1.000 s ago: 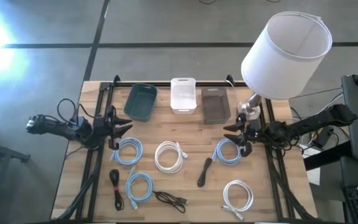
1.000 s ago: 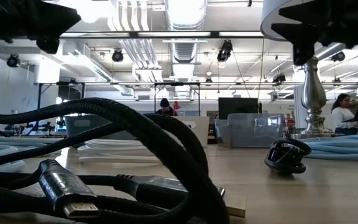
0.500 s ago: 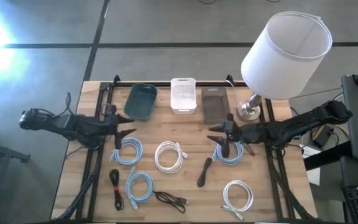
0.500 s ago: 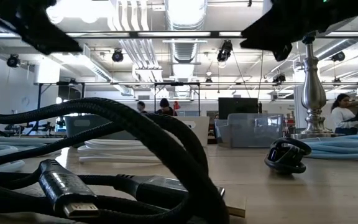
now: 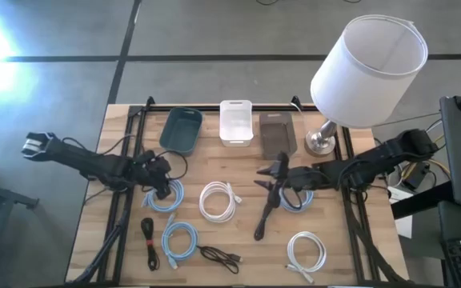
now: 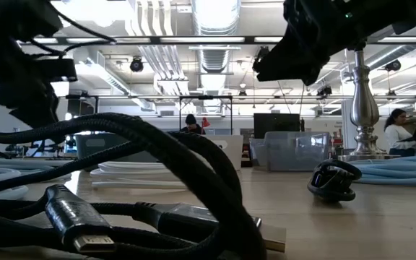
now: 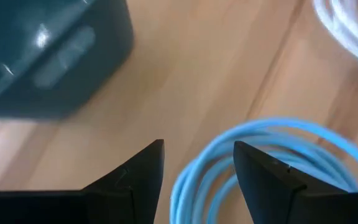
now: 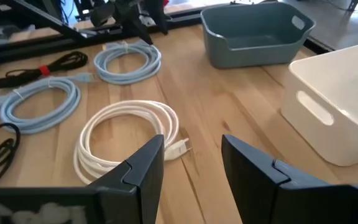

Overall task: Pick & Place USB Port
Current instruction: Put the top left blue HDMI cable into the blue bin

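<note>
We see the left gripper (image 5: 161, 182), jaws spread, above the coiled light-blue cable (image 7: 272, 163); descending off-centre, we judge, it may nudge the coil. The right gripper (image 5: 267, 178) hangs open, empty.

Robotics lab or open-plan research workspace. Exposed ceiling ducts (image 6: 215, 18) and pipes, track spotlights (image 6: 136, 65), strip lighting overhead. Polished concrete floor (image 5: 214, 76) with dark seams around a wooden table (image 5: 238, 164) fitted with black metal rails. Seated person (image 6: 398, 130) at the low view's right edge, another person (image 6: 191, 124) far back near a dark monitor (image 6: 274, 124). Staged props on the table: white-shaded lamp (image 5: 366, 68), plastic bins (image 5: 235, 122), coiled cables (image 5: 219, 200) laid out in rows.
</note>
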### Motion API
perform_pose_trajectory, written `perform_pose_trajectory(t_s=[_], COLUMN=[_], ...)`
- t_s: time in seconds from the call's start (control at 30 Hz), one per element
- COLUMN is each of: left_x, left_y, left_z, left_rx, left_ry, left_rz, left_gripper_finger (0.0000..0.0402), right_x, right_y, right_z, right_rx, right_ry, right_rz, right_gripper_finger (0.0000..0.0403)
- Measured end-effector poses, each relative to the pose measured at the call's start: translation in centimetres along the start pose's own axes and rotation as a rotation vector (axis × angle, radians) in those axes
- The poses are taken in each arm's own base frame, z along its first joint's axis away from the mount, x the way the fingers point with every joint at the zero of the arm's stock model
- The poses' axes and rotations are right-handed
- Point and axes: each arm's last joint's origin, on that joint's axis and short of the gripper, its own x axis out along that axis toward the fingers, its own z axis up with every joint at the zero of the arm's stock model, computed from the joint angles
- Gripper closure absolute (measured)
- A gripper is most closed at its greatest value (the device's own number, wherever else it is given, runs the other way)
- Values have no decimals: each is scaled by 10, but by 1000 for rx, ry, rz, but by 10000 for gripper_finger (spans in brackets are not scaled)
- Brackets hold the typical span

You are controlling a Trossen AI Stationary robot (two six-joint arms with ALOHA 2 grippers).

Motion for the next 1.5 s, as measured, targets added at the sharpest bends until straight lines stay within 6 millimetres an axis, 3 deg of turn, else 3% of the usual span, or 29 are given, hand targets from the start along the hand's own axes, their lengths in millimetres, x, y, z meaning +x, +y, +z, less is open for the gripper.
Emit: perform_pose_trajectory(t_s=[0.5,0.63,0.97,1.27,1.5], left_x=[32,37,45,38,18], left_y=[-13,-17,-28,-37,-45], left_z=[-9,-9,2,27,60], left_rx=[44,41,-40,-41,24], left_ry=[234,238,126,-64,-204], left_rz=[88,77,7,41,99], left_gripper_finger=[205,226,386,385,386], right_x=[5,6,15,24,23], right_y=[2,2,3,5,6], right_z=[-3,-4,-11,-18,-14], right_rx=[-2,0,-7,-10,3], right_ry=[21,25,39,46,15], right_rz=[-4,-6,-12,-14,-11], right_gripper_finger=[245,245,246,257,262])
